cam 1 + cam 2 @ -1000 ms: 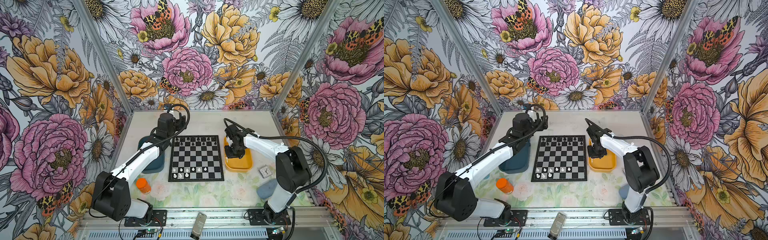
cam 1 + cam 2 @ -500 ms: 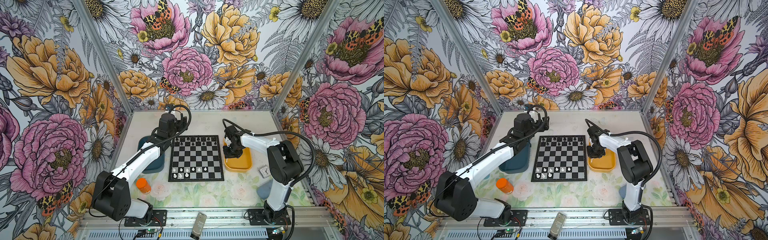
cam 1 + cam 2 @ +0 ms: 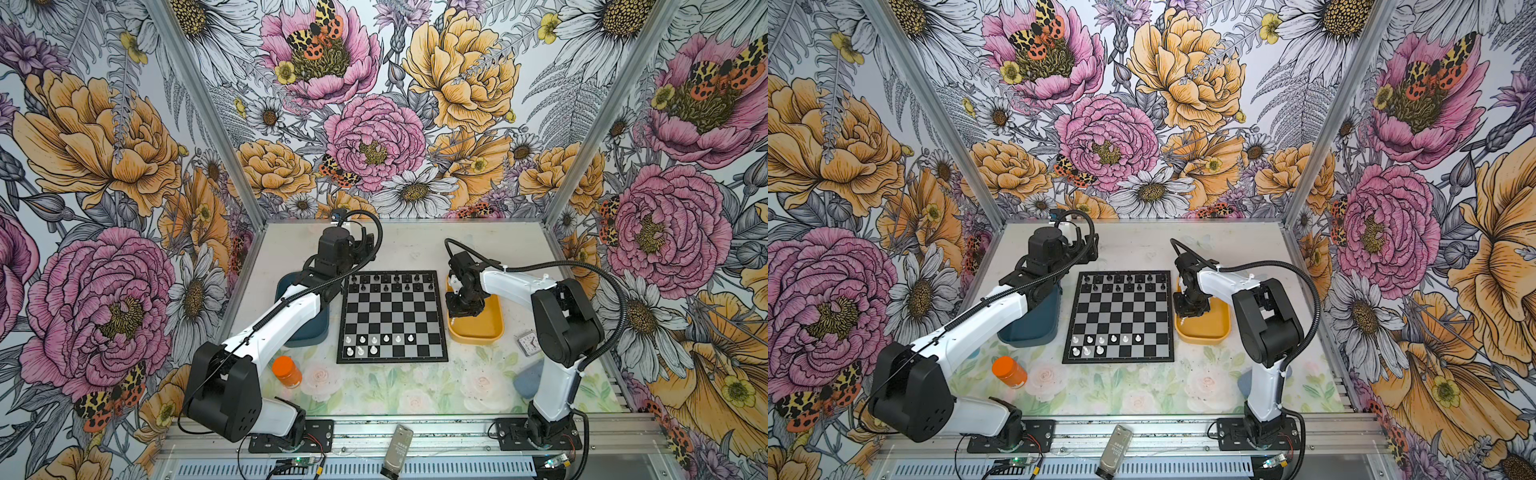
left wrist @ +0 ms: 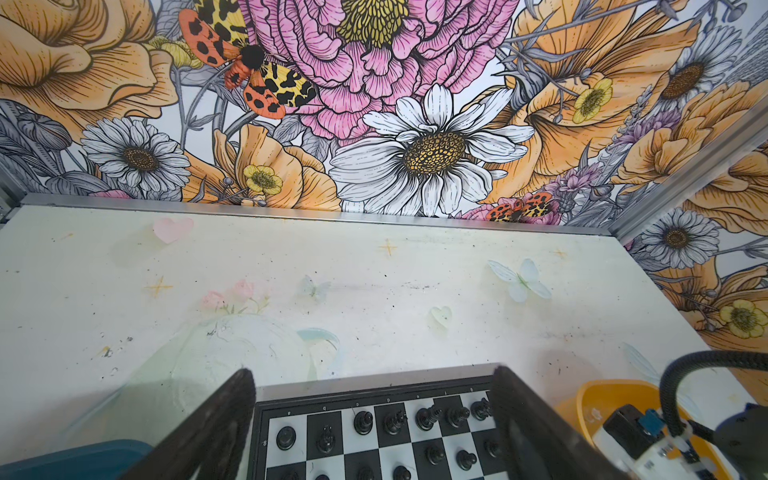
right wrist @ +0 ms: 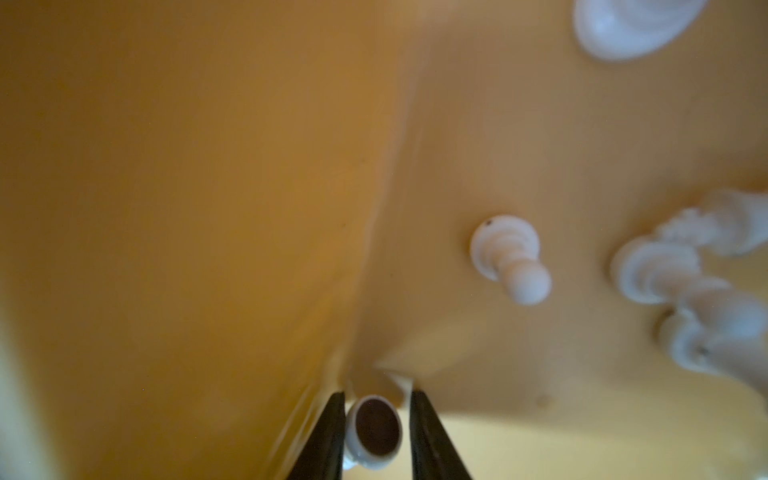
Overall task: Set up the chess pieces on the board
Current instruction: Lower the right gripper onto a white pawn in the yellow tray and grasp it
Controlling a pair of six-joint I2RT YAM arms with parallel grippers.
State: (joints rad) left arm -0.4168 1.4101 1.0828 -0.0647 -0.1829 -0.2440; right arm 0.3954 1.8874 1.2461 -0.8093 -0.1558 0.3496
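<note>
Chess pieces (image 3: 386, 338): a handful of white ones stand on the board (image 3: 392, 307), in the two near rows and mostly toward its left side. The rest lie loose in the yellow tray (image 3: 478, 328), just beside the board's right edge.

R claw (image 5: 377, 394) is down inside that tray at its left side, close to the tray wall (image 5: 166, 208). It's got its two dark fingers (image 5: 332, 436) part open around a white piece. The piece's round dark base faces the wrist cam. A white pawn (image 5: 509, 259) stands upright nearby on the tray floor. A few more white pcs are off to one side of it, too blurred to name.

L claw (image 4: 372, 370) is spread wide w/ nothing in it. It hangs over the board's far-left corner, above the black pieces (image 4: 363, 422), which stand in the two far rows.

On the surface (image 3: 415, 245), left of the board, sit a blue bin (image 3: 307, 328) and an orange bottle (image 3: 286, 372). A small clock (image 3: 528, 343) is near the tray's near-right corner.
</note>
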